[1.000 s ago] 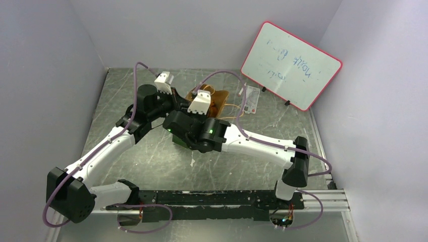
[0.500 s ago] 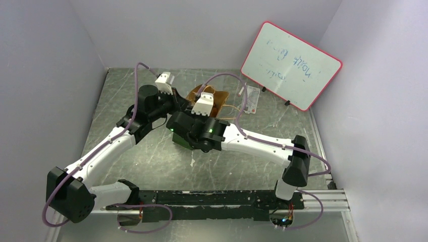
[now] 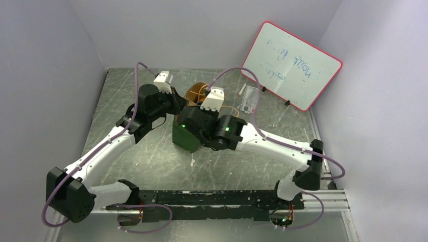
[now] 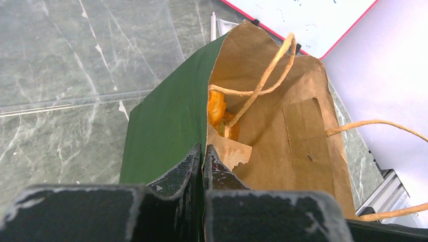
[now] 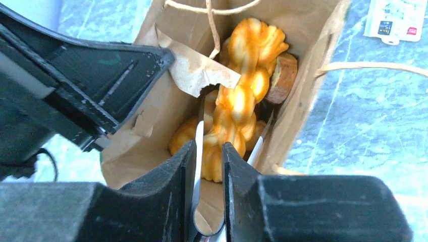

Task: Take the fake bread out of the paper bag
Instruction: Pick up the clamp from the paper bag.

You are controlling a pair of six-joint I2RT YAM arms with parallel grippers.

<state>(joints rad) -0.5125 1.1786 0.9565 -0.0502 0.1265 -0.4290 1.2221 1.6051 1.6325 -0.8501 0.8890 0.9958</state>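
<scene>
Dark green paper is what the left gripper pinches. Its black fingers are closed tight over the rim of the small paper bag, one on the green outside and the other on the brown kraft inside, next to a torn flap. Ahead of those fingertips the bag's mouth gapes. A thin tan cord handle loops across it, and something orange shows deep inside.

To the right of that hand, the right gripper reaches into the same mouth. Its jaws stand narrow. A braided orange toy loaf, one piece of the fake bread, lies deeper in the bag beyond them, with a thin pale-edged thing between the fingers. Just beyond the fingertips and to their right, a round brown slice rests against the loaf. More orange pieces lie beneath it.

Farther right, outside the bag, a white printed card lies on the grey marbled table. Beyond it stands a tilted red-framed whiteboard.
</scene>
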